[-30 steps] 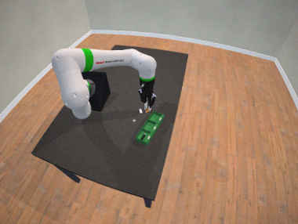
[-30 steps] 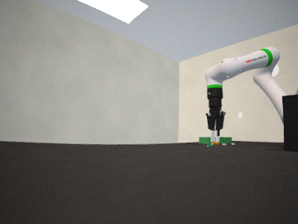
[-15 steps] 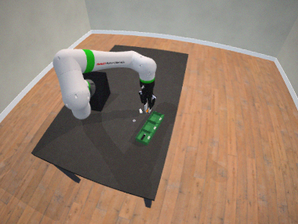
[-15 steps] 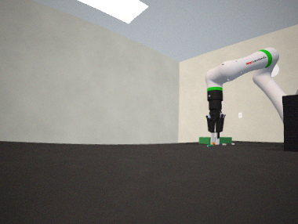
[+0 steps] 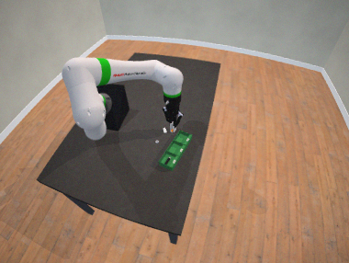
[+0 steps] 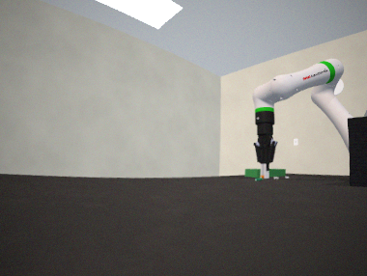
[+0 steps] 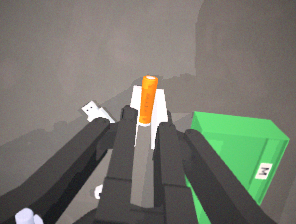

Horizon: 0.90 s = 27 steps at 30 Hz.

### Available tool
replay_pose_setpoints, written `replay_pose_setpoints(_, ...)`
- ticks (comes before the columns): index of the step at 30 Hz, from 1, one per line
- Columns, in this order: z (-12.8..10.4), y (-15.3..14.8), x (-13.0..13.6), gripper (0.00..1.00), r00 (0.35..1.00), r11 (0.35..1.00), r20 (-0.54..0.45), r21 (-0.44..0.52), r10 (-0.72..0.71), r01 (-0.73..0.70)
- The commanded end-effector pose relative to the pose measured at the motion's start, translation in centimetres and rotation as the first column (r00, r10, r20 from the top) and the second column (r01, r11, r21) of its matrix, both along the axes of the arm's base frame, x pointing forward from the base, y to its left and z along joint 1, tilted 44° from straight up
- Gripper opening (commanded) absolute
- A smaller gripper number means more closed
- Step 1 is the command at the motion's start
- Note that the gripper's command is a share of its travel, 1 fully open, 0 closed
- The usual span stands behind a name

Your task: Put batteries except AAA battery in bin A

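Note:
An orange battery (image 7: pixel 148 99) lies on the dark table between the white fingertip pads of my gripper (image 7: pixel 146 100). The gripper is down at the table top and its fingers are shut on the battery's near end. The battery's far end sticks out beyond the tips. In the top view the gripper (image 5: pixel 173 129) stands just left of the far end of a green row of bins (image 5: pixel 175 149). In the wrist view the nearest green bin (image 7: pixel 235 150) is to the right of the fingers and carries a small white label (image 7: pixel 260 171) that I cannot read clearly.
A small white part (image 7: pixel 93 111) lies on the table just left of the fingers, and more small white pieces (image 5: pixel 156 142) lie nearby. The arm's black base block (image 5: pixel 116 106) stands at the table's left side.

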<state>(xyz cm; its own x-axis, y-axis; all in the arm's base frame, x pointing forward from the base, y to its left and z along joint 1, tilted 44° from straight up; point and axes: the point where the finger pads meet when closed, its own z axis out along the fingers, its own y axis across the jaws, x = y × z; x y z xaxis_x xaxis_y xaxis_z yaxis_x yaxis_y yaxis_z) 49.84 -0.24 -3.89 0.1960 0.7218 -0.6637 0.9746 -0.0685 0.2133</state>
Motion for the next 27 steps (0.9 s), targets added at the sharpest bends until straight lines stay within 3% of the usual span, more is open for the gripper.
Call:
replay_pose_setpoints(1,0.00,0.01,0.00,0.05,1.000,1.000,0.000,0.000,0.000,0.000)
replay_pose_setpoints(27,0.48,0.47,-0.07,0.05,1.000,1.000,0.000,0.000,0.000,0.000)
